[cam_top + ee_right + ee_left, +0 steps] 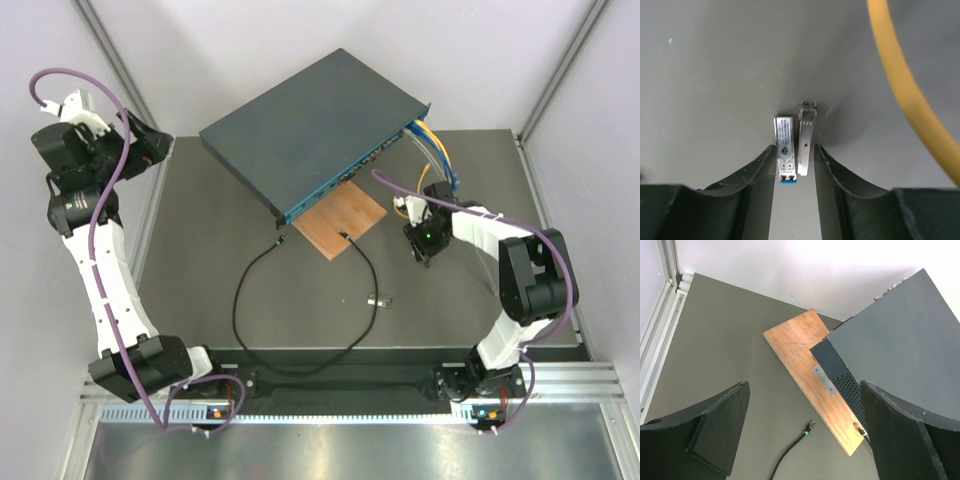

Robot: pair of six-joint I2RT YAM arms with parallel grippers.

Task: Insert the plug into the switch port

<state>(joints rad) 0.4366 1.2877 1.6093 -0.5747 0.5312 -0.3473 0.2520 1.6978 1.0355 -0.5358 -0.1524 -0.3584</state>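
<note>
Your left hand (pixel 803 386) stands wide and holds nothing. The plug (pixel 810 425) lies on the bench (pixel 200 280) ahead of that hand, well below the level of its fingers. It is beside the edge of the brown board (pixel 800 352) but apart from it.

Expect the plug to be very light and rigid. The thin black cable (pixel 236 300) behind it looks limp and will likely drag the tip off line. By my judgement, you should take hold on the plug body right behind its tip, not on the cord.

Its long axis follows the cable's last stretch, with the tip pointing away from the hand toward the board and the switch (pixel 900 340) beyond. The switch port (pixel 350 172) sits in the teal front face, farther ahead and to the right of the left hand. The plug probably needs turning to meet it squarely. The cable's other end rests on the board.

Your right hand (pixel 796 147) is narrow. Its fingers stand open around a silver module (pixel 783 145) with a thin metal strip (pixel 805 140) alongside, and a yellow cable (pixel 910 95) passes to its right.
</note>
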